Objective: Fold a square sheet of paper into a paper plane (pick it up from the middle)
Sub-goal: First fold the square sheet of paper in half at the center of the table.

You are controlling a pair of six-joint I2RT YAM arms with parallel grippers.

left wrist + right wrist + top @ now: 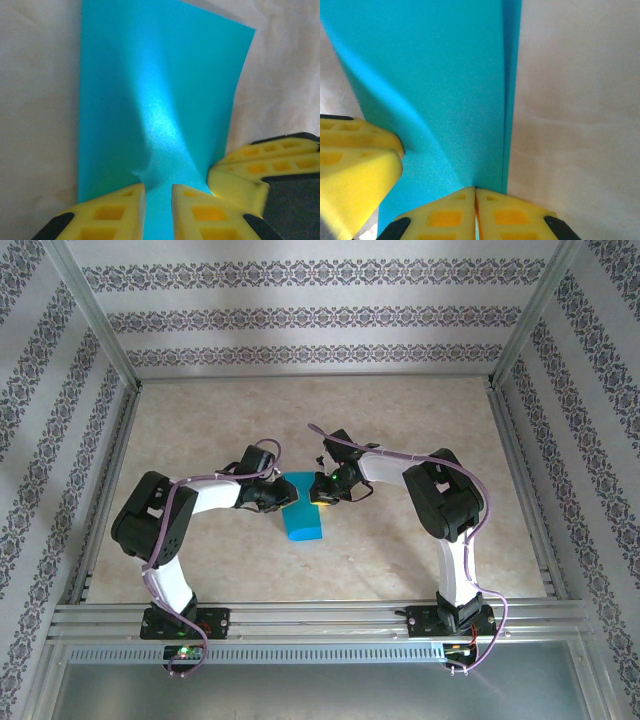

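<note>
- Square sheet of paper [303, 522] — teal, lying flat on the table [420, 420] as a strip longer than it is wide.
- Right wrist view: a second layer of the sheet [445, 75] shows as a darker band along one long edge, so that side is doubled.
- Pale marbled table surface shows on every side of the sheet.
- The near rail [320, 612] lies well to the near side of the sheet.
- Left gripper [288, 496] is at the sheet's left long edge, toward its far end.
- Left wrist view: the left gripper [158, 200] sits over the sheet [150, 100] with its jaws narrow and a slim gap between them. Teal shows through the gap, and a soft ridge in the paper runs up to it. Whether the jaws pinch the paper or only rest on it, I cannot tell.
- Right gripper [323, 498] is at the sheet's right long edge, straight across the sheet from the left one.
- Right wrist view: the right gripper [475, 207] has its fingertips pressed together at the sheet's edge just beside the doubled band, with a sliver of teal between them — clamped on the paper.
- The right gripper's yellow fingers [250, 170] sit just beside the sheet's edge in the left wrist view.
- The left gripper's finger [355, 160] meets the sheet where a shallow crease starts.
</note>
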